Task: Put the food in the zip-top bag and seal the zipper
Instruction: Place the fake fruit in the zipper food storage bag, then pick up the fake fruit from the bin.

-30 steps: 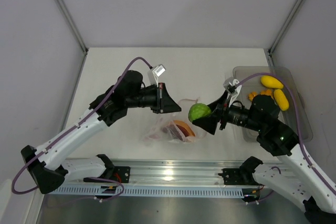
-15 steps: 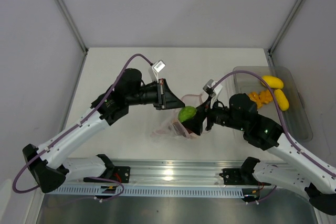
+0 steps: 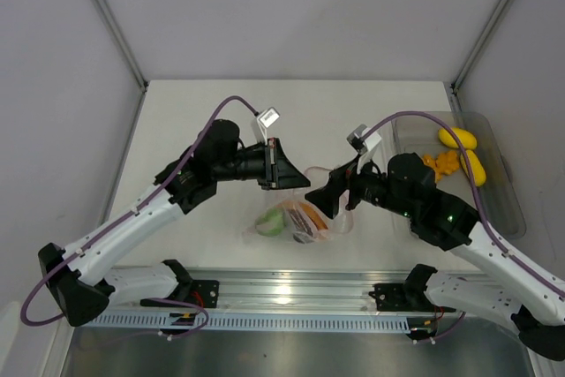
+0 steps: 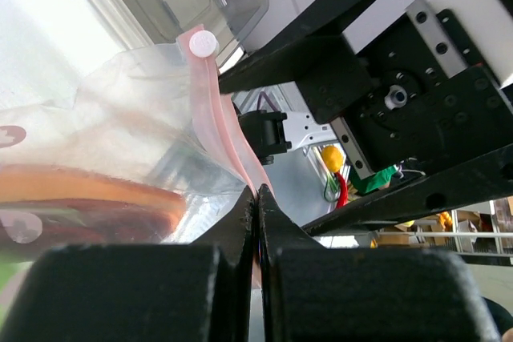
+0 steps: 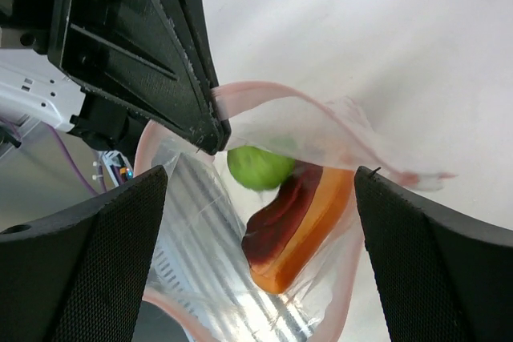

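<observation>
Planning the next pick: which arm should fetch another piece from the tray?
Probably right. The right gripper is open and empty, and the tray of yellow pieces lies on its side. The left gripper is shut on the zipper, holding the zip-top bag open.

The zip-top bag (image 5: 200,226) is being held open at the centre of the view, its zipper (image 5: 276,90) being pinched at 10 o'clock by the left gripper (image 5: 211,137). A green lime (image 5: 258,167) is being cradled deep inside the bag, with an orange and reddish-brown piece (image 5: 298,230) lying just beside it at 5 o'clock. The jaws of the right gripper (image 5: 258,183) are being held wide apart at 8 and 4 o'clock. The white surface (image 5: 385,38) is being shown at 1 o'clock.
</observation>
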### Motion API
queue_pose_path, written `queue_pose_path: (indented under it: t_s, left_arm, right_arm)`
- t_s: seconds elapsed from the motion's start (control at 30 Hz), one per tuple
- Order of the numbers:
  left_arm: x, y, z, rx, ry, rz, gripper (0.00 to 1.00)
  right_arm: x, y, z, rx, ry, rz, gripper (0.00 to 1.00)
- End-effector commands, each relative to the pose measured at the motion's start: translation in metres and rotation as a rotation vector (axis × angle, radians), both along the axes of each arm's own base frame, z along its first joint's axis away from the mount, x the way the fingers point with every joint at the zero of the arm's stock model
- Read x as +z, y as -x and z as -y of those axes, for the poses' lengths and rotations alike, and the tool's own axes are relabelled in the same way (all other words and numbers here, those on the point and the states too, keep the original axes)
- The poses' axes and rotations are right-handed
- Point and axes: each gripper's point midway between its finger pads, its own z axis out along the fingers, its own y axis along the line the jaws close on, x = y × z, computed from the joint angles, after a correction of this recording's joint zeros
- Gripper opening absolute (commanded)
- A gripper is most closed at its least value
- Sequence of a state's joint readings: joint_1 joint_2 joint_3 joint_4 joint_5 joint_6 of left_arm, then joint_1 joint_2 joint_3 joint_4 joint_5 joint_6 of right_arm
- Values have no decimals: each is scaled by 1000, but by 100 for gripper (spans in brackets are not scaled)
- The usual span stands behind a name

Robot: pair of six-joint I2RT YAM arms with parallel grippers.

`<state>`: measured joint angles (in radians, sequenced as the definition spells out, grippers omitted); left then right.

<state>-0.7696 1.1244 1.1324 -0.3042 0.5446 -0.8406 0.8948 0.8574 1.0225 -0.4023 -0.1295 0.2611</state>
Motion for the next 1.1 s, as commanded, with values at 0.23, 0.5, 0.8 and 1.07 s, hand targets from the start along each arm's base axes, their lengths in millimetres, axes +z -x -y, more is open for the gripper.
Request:
queue_pose_path:
  t_s: [0.23, 0.5, 0.8, 1.07]
  left_arm:
    - [16, 3, 3, -37, 59, 28, 1]
    - [9, 5, 0, -36, 55, 32, 0]
    - [-6, -5, -16, 80, -1, 67, 1]
    - [-9, -6, -26, 105, -39, 121, 1]
  right_arm:
    - [33, -14, 30, -190, -36, 19, 99]
    - [43, -39, 78, -534, -140, -28, 99]
    - [4, -86, 193, -1292, -128, -35, 99]
    - [-48, -128, 276, -1593, -93, -247, 99]
